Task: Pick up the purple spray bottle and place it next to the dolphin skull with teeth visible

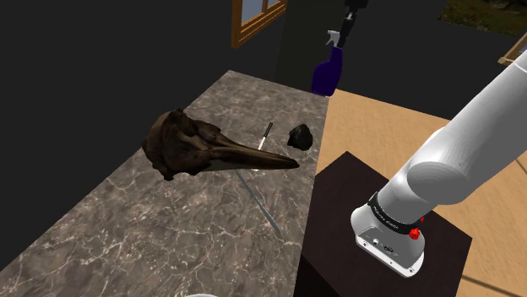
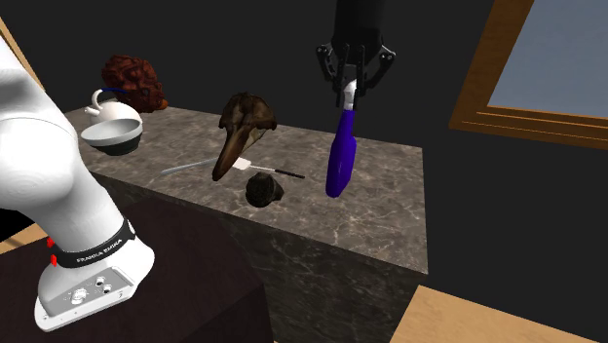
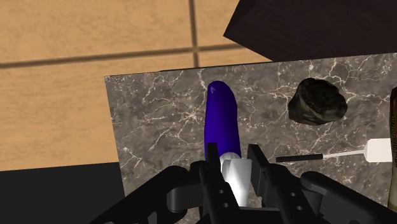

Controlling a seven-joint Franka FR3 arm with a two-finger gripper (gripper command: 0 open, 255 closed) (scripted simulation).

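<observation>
My gripper (image 2: pixel 351 90) is shut on the white spray head of the purple spray bottle (image 2: pixel 340 156). The bottle hangs slightly tilted, its base just over the marble counter (image 2: pixel 390 195). In the wrist view the two fingers (image 3: pixel 210 179) clasp the white neck and the purple body (image 3: pixel 222 121) points away from the gripper (image 3: pixel 232 170). In the shoulder view the bottle (image 1: pixel 328 71) is at the counter's far end under the gripper (image 1: pixel 346 29). The dark brown dolphin skull (image 1: pixel 190 143) lies mid-counter, beak toward the stand; it also appears as the skull (image 2: pixel 242 122).
A black rock (image 1: pixel 299 137) (image 3: pixel 317 102) and a black-handled utensil (image 1: pixel 264 139) (image 3: pixel 337 154) lie between bottle and skull. A thin rod (image 1: pixel 260 202) lies nearer the stand (image 1: pixel 380 245). A white bowl (image 2: pixel 112 132) and a brown lump (image 2: pixel 132 78) sit behind the skull.
</observation>
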